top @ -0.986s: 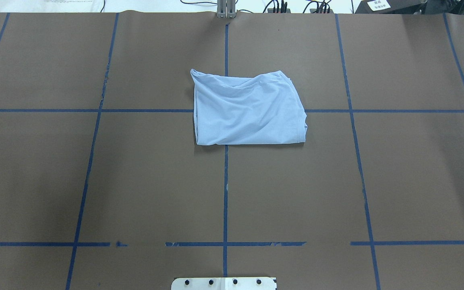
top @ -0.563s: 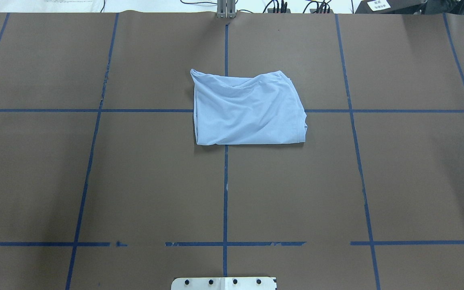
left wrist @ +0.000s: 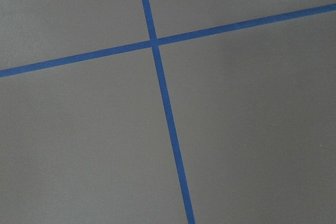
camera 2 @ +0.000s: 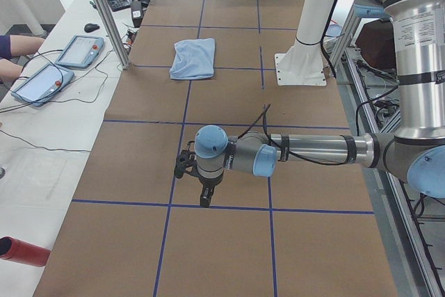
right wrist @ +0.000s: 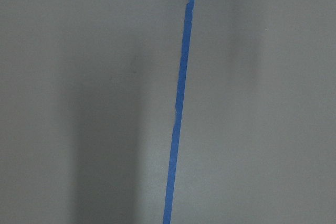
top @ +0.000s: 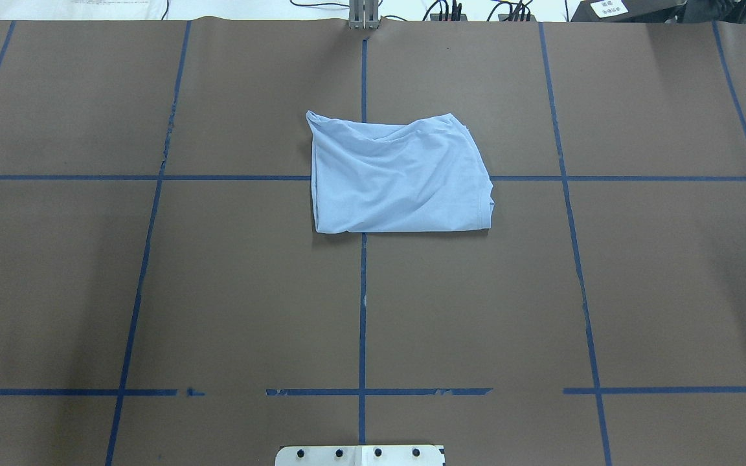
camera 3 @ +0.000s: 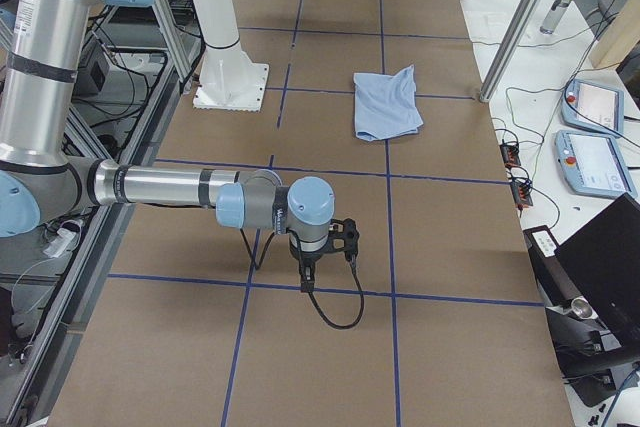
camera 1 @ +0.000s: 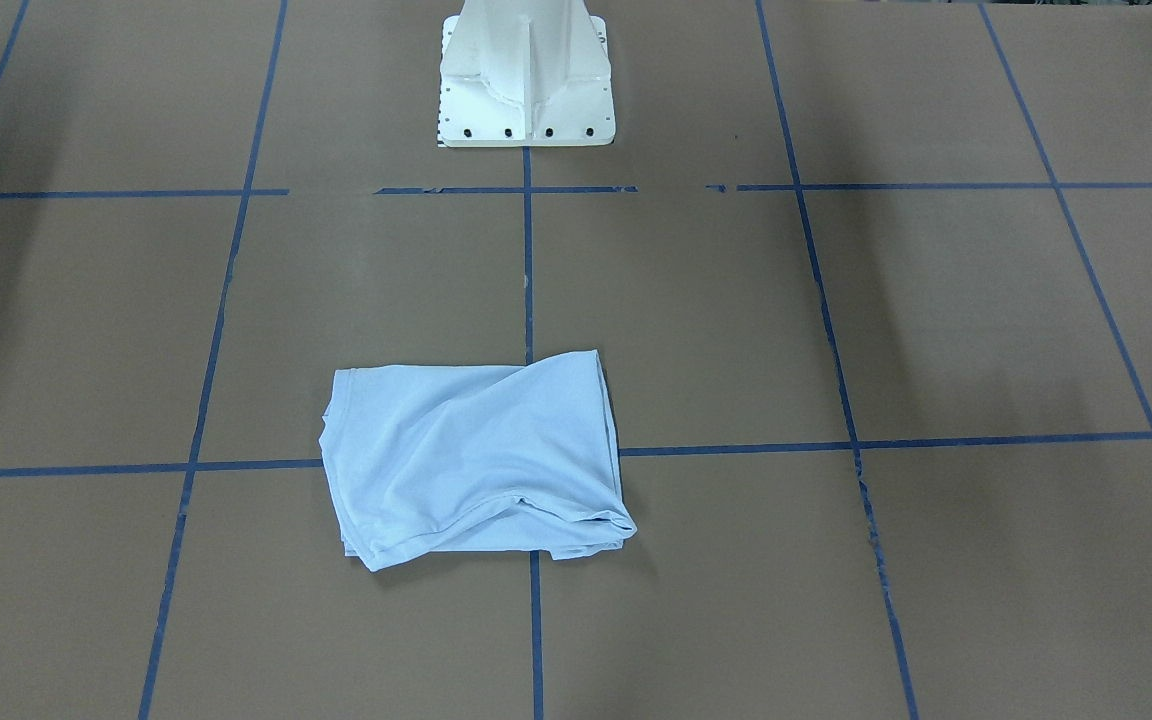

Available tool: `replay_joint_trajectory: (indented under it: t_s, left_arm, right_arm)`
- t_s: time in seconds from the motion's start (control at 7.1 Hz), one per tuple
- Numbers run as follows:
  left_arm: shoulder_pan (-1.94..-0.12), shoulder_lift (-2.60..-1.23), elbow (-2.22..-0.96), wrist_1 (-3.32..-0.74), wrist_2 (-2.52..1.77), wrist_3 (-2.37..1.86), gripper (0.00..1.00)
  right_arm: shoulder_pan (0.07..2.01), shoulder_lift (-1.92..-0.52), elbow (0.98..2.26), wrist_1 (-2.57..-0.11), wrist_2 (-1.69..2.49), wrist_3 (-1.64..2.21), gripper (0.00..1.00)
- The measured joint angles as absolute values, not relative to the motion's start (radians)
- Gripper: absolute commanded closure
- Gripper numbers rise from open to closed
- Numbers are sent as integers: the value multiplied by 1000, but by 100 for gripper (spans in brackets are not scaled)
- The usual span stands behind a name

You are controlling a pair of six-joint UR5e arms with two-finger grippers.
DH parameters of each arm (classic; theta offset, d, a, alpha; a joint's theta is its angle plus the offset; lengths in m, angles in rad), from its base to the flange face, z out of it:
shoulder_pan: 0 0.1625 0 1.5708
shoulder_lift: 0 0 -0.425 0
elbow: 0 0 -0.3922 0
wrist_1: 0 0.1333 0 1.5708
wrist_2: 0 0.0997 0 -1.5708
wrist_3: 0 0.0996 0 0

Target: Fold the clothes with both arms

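The left fingers (camera 2: 204, 198) point straight down at a bare patch of the brown worktop (top: 217, 291) and hold nothing. They show only in the side view, so I cannot tell whether they are parted or closed. The same goes for the right fingers (camera 3: 306, 277), which also hang empty over bare paper. Both wrist cameras see only paper and blue tape lines (top: 362, 310), with no cloth.

Only the arms have moved over the last second. The pale blue T-shirt (top: 399, 178) keeps the same outline and the same creases, a rough rectangle folded over on itself. It lies at 12 o'clock from the white pedestal (camera 1: 526, 80) in the overhead view, across a crossing of the tape, with its stitched edge at 3 o'clock. That stillness, with both tools well apart from the cloth, suggests the folding is finished or paused. The 12 o'clock edge is still uneven, so one more tidy fold could be made.

The left arm (camera 2: 313, 149) stretches out low and level from its elbow, off toward 9 o'clock beyond the overhead frame. The right arm (camera 3: 160, 187) mirrors it toward 3 o'clock, forearm horizontal and wrist bent down.
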State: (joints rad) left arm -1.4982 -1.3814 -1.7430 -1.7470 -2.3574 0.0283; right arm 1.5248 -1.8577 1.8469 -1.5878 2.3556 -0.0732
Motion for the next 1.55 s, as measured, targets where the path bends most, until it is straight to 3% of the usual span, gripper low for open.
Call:
replay_joint_trajectory:
  t_s: [0.84,1.55]
  left_arm:
    - [-1531,-1383,-1777,-1536,-2364,100,0]
    - [-1572,-1397,-1805,-1517,-2362,97,0]
  right_arm:
    - [1525,-1854,1873,-1586,2353,35,0]
    - [1524,-1847,1888,-1585,2356,24,0]
